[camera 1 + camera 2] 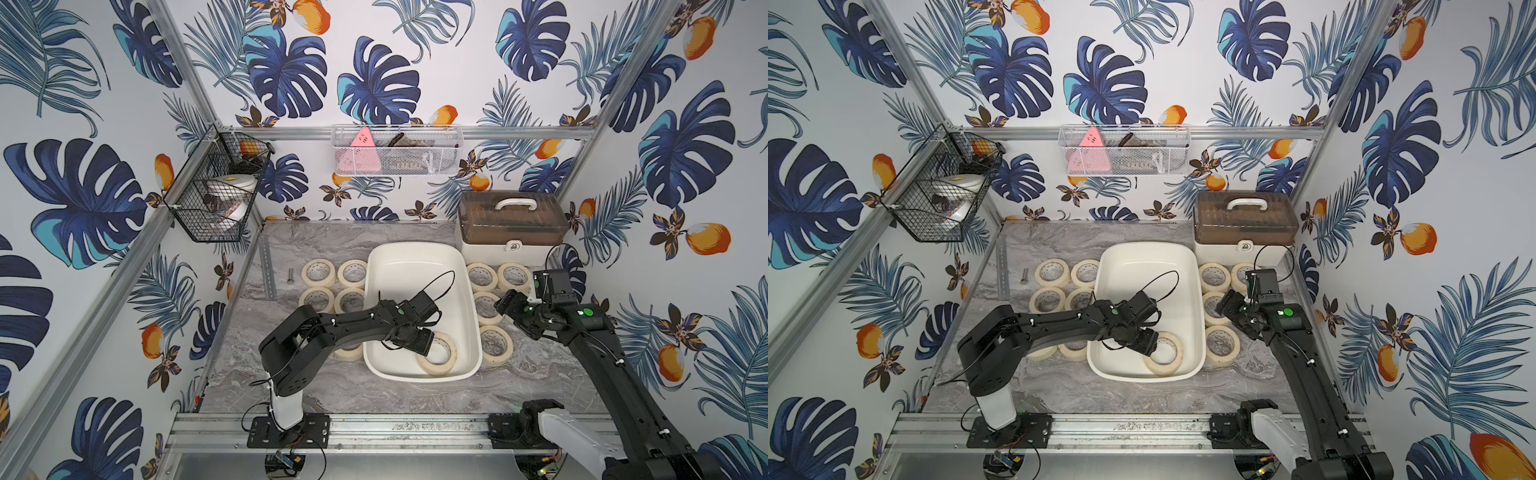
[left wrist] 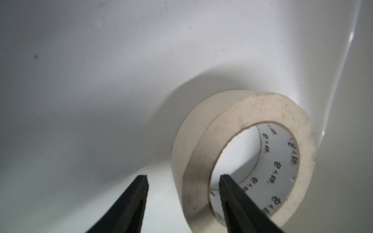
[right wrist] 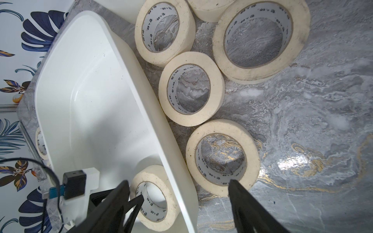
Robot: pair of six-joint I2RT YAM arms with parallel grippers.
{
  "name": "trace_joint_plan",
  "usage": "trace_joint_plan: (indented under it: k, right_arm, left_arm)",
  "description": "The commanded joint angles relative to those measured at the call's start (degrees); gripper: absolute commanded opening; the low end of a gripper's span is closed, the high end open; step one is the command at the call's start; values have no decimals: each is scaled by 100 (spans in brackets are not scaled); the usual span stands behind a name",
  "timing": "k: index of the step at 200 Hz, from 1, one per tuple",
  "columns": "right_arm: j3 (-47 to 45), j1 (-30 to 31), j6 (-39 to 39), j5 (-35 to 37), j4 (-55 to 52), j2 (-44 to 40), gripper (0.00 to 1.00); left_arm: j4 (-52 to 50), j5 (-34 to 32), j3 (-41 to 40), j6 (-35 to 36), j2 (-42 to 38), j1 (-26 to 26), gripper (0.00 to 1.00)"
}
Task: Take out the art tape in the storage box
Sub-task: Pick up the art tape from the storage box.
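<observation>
Art tape roll (image 2: 262,109) in storage box (image 1: 415,266) — left fingers (image 2: 234,201) straddle its wall, not yet clamped; right fingers (image 3: 242,205) spread, empty.

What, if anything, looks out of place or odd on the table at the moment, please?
A small loose metal pin lies on the table near its left edge, apart from the tape rolls; it matches nothing else there. Otherwise nothing stands out: no spill or damage shows.

left arm (image 1: 353,322) angled down, left fingers (image 2: 129,205) parted; right arm (image 1: 602,345) folded, right fingers (image 3: 246,205) spread wide.
</observation>
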Motion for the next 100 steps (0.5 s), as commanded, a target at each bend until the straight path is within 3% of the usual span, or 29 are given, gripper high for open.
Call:
trace_joint_plan:
  k: [1,57,100]
  right_arm:
    - [62,7,-65,79,-102,25,79]
    - [41,4,-103,83,-105,32,79]
    - [131,7,-206,-90,-148,-78,79]
  left_arm:
    - [174,-156,0,-88,111,-8,54]
    - [142,-430,4,-88,58,-8,23]
    - [-309,-823,215,-141,-224,0,12]
